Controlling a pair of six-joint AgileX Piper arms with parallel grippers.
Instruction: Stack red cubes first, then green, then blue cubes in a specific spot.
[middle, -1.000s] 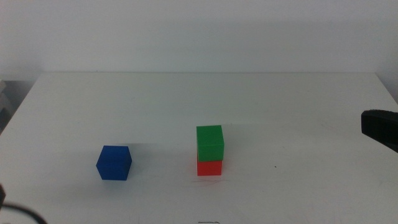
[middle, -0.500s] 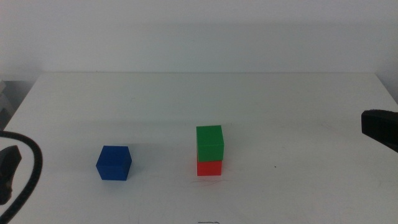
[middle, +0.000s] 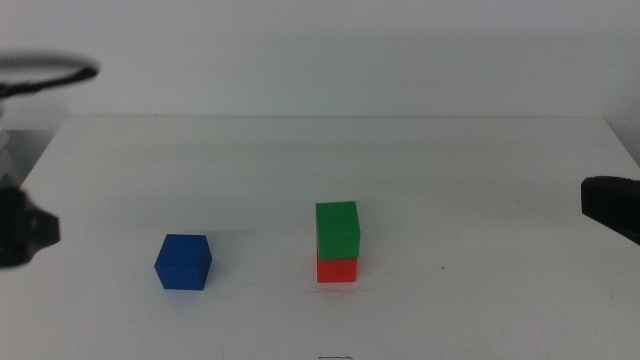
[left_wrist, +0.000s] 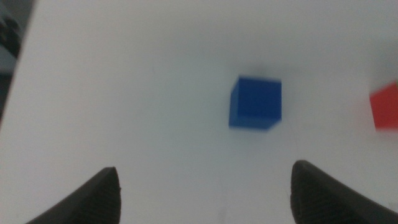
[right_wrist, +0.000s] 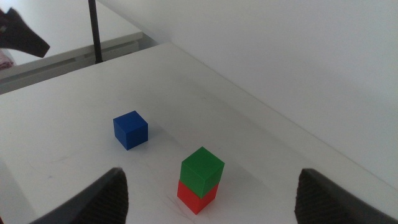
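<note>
The green cube (middle: 338, 230) sits on the red cube (middle: 337, 269) near the table's middle front; the stack also shows in the right wrist view, green (right_wrist: 202, 168) on red (right_wrist: 196, 195). The blue cube (middle: 183, 262) stands alone on the table to their left. My left gripper (left_wrist: 202, 190) is open above the table with the blue cube (left_wrist: 255, 102) ahead of it, apart from the jaws; its arm (middle: 22, 232) shows at the left edge. My right gripper (right_wrist: 211, 196) is open and empty, held back at the right edge (middle: 612, 205).
The white table (middle: 450, 180) ends at a pale wall behind. A dark cable loop (middle: 45, 75) of the left arm hangs at the upper left. A dark post (right_wrist: 94, 31) stands beyond the table's far side in the right wrist view.
The left arm has risen into view at the left edge, its cable loop swinging up to the upper left. The cubes and the right gripper have not moved.
</note>
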